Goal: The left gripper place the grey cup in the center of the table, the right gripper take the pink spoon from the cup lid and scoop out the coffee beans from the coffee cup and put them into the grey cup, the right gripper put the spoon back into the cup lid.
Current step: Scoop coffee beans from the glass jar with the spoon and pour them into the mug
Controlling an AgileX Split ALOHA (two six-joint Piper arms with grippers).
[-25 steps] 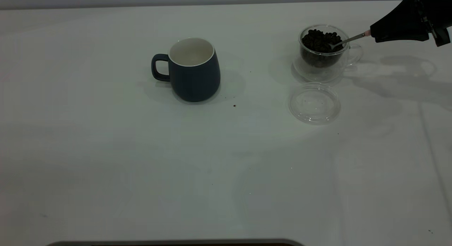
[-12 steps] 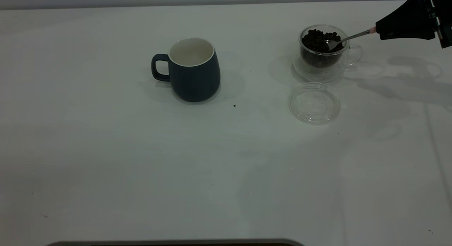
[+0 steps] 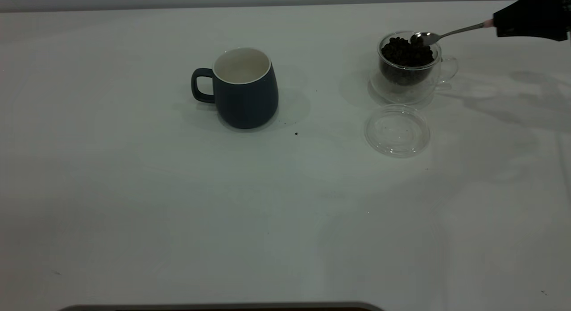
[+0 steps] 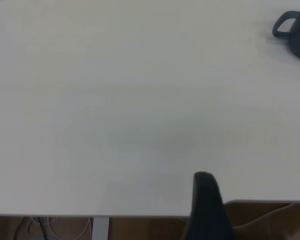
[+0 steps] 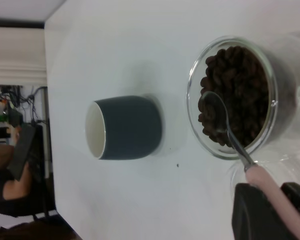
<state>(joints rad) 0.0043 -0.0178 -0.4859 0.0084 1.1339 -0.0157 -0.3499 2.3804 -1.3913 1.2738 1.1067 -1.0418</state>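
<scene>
The grey cup [image 3: 245, 88] stands upright and empty near the table's middle, handle to the left; it also shows in the right wrist view [image 5: 125, 127] and the left wrist view [image 4: 296, 32]. The coffee cup [image 3: 408, 68] with coffee beans [image 3: 403, 52] stands at the back right. My right gripper [image 3: 502, 23] is shut on the pink spoon [image 5: 270, 192] by its handle. The spoon's metal bowl [image 3: 424, 36] hovers just above the glass rim, over the beans [image 5: 237, 95]. The cup lid [image 3: 397, 130] lies empty in front of the coffee cup. Of my left gripper only one black finger [image 4: 206, 197] shows, by the table's edge.
A dark crumb [image 3: 296, 133] lies on the white table [image 3: 178, 204] right of the grey cup. The table's edge [image 4: 140, 216] runs under the left gripper, with cables below it.
My right gripper has risen and drawn back to the right. The spoon's bowl has come up out of the beans to just above the glass rim.
</scene>
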